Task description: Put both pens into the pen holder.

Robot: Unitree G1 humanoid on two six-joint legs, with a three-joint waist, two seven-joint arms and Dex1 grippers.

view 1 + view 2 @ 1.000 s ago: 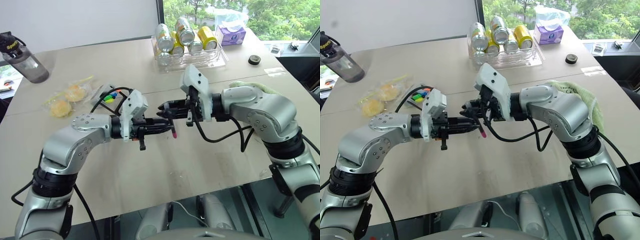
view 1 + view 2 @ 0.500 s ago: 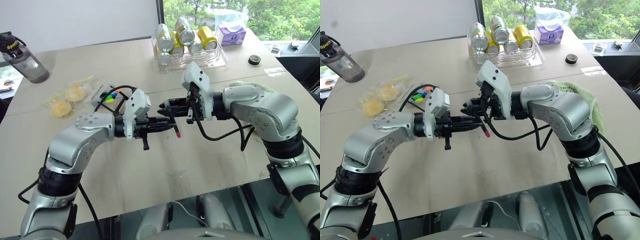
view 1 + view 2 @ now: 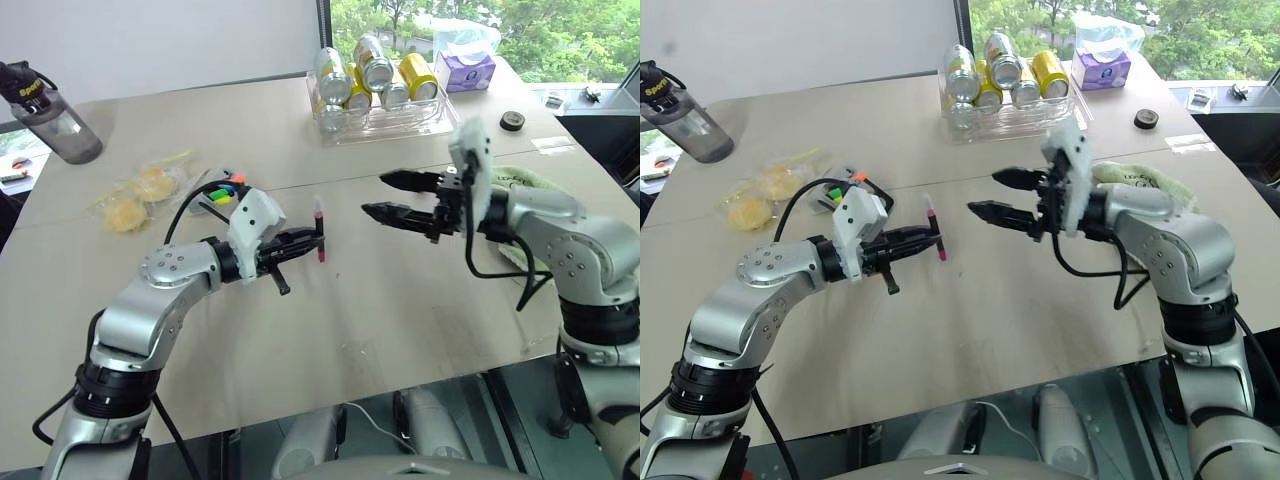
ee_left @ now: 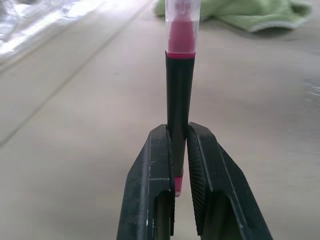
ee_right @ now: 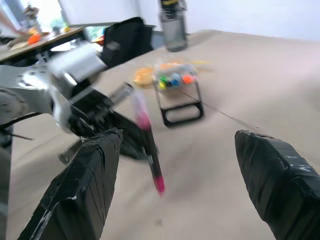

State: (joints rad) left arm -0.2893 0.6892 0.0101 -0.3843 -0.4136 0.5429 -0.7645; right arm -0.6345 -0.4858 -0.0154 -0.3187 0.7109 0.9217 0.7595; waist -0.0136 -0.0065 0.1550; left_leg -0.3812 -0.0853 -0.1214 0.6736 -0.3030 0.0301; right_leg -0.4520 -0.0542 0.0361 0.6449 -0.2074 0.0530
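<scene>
You get bright daylight from the window (image 3: 480,25) behind the cans (image 3: 375,70); near it, glare; the right wrist view blurs.

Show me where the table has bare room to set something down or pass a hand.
Bare table runs along the near edge under both arms, and between the water bottle and the tray of cans. Crowded: the snack bags and pen holder on the left, the green cloth on the right.
</scene>
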